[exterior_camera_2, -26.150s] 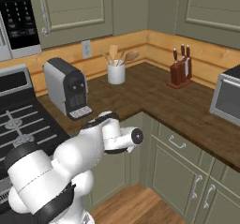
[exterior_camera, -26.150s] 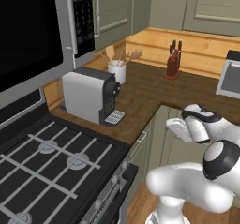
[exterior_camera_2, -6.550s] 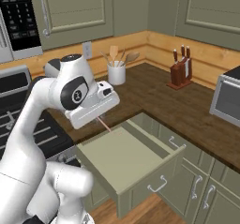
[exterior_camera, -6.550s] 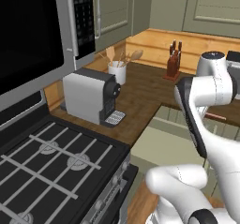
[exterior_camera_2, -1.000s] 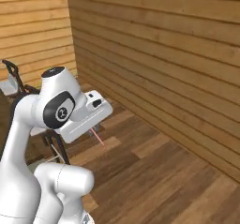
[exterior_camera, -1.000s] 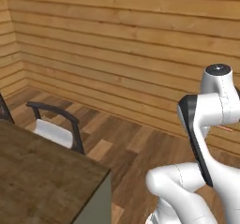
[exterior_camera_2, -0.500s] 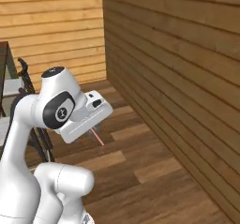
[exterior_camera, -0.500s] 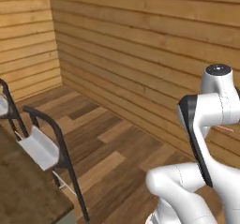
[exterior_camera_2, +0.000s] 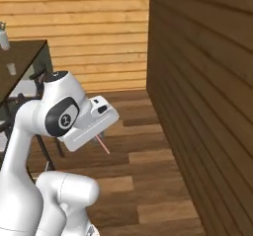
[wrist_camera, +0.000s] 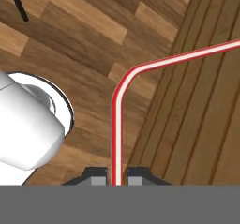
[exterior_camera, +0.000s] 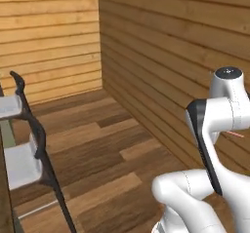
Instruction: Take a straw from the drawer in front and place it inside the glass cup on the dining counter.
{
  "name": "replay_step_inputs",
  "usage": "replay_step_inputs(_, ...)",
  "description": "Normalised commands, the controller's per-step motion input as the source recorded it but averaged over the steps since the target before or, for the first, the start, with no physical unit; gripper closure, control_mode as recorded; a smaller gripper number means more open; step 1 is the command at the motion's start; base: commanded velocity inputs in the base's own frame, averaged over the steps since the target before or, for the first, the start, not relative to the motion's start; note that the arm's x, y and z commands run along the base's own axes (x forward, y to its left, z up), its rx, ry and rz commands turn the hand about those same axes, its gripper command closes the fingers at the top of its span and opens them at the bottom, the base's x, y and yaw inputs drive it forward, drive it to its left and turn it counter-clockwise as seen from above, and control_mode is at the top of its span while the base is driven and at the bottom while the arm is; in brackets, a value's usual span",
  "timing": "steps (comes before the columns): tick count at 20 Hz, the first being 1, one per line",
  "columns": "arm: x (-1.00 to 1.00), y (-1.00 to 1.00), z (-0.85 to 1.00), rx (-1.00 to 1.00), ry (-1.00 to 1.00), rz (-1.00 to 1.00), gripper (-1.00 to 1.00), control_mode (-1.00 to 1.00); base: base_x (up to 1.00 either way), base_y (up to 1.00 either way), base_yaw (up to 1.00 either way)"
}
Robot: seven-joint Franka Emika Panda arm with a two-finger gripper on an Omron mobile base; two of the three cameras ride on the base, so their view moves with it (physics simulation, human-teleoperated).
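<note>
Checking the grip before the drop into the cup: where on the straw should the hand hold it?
As now: the hand pinches the straight lower leg of the straw side-on, fingertips either side, leaving the bent end free ahead.

straw: glossy red plastic | floor: matt wood planks | wall: wood boards

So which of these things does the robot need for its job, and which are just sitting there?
For the job:
- straw, pinched in the shut hand
- glass cup
- dining counter

Just there:
- stools
- vase
- wooden walls
- wooden floor
</note>
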Motion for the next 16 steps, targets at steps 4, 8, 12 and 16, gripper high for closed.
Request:
replay_step_inputs(4,0.00,0.00,0.00,0.00,0.00,0.00,1.00,1.00,0.91,-0.57,0.53)
replay_step_inputs(8,0.00,0.00,0.00,0.00,0.00,0.00,1.00,1.00,0.94,-0.56,0.52)
replay_step_inputs(12,0.00,0.00,0.00,0.00,0.00,0.00,1.00,1.00,0.95,-0.54,0.53)
replay_step_inputs(16,0.00,0.00,0.00,0.00,0.00,0.00,1.00,1.00,1.00,-0.53,0.52)
